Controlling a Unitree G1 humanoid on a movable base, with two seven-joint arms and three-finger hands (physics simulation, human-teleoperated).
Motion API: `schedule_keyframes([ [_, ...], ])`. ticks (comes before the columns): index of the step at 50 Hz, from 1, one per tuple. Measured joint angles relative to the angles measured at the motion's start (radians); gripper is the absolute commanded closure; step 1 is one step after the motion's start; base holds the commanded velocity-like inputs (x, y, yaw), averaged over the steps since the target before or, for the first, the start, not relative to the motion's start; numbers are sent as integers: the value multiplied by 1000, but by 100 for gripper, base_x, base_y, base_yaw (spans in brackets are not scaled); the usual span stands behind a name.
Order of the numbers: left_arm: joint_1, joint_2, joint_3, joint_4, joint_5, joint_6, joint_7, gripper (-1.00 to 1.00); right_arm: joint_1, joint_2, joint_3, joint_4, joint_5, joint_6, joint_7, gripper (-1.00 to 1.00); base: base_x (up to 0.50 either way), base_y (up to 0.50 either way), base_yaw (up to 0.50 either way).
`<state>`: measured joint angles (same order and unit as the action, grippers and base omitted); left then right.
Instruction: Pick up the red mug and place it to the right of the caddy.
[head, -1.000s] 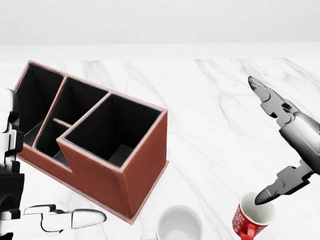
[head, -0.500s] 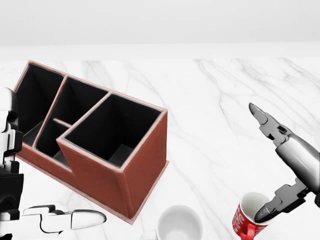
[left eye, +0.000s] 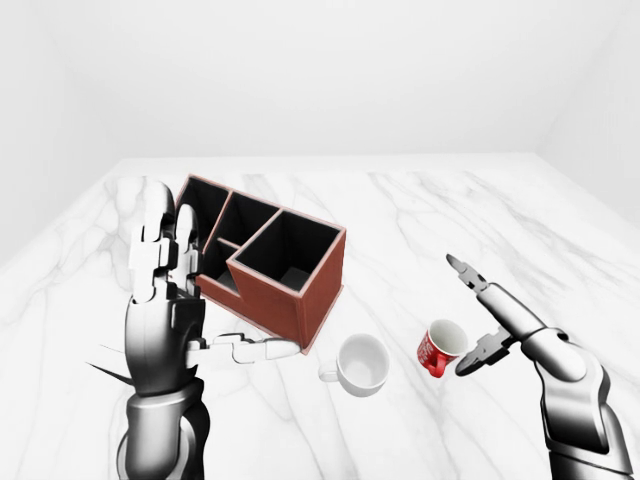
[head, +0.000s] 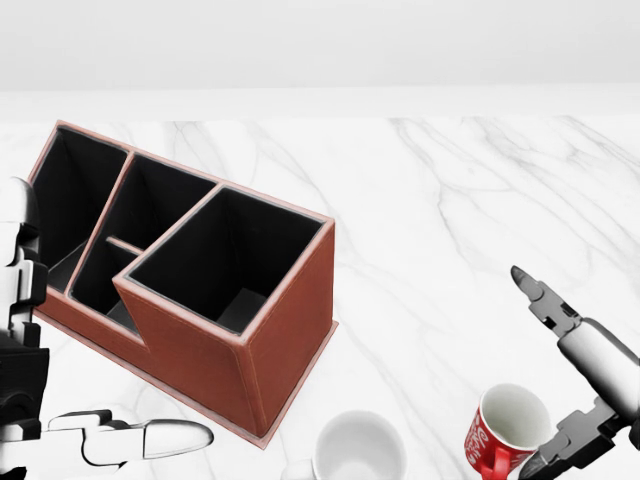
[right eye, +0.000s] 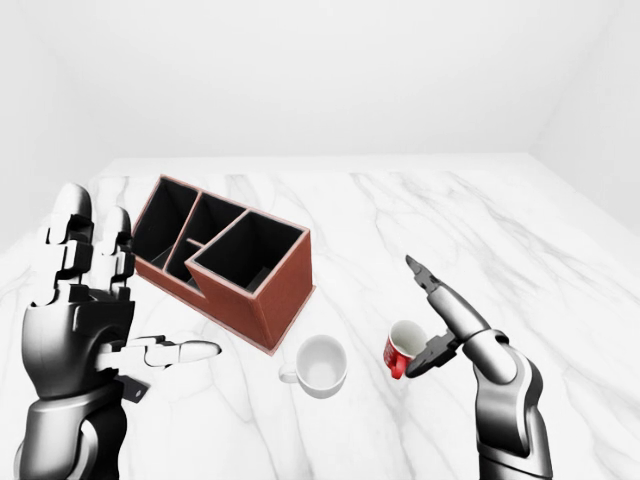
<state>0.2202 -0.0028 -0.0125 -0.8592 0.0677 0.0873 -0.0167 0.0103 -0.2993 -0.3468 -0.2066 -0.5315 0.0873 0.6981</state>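
Note:
The red mug (left eye: 437, 349) stands upright on the white marble table (left eye: 420, 215), at the lower right of the head view (head: 505, 428). The brown caddy (left eye: 272, 262) with black compartments sits to its left. My right hand (left eye: 468, 318) is open just right of the mug: one finger (head: 545, 300) points up and away above it, and the thumb (head: 560, 445) is low by the mug's right side. It does not grip the mug. My left hand (right eye: 140, 292) is open and raised at the left, beside the caddy, holding nothing.
A white mug (left eye: 361, 364) stands between the caddy and the red mug, close to the caddy's near corner. Bare marble stretches to the right of the caddy and above the mugs. White walls enclose the table.
My right hand has dropped toward the bottom of the head view; its thumb, earlier over the red mug's rim, now sits beside the mug's right. The mug, caddy and left hand have not moved.

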Motion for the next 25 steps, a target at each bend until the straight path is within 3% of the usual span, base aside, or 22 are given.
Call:
schedule_keyframes([
  [25,3,0,0,-6,2,0,-1,-100,14,-6,5,120,-3,0,-11,-100,0,0,0],
])
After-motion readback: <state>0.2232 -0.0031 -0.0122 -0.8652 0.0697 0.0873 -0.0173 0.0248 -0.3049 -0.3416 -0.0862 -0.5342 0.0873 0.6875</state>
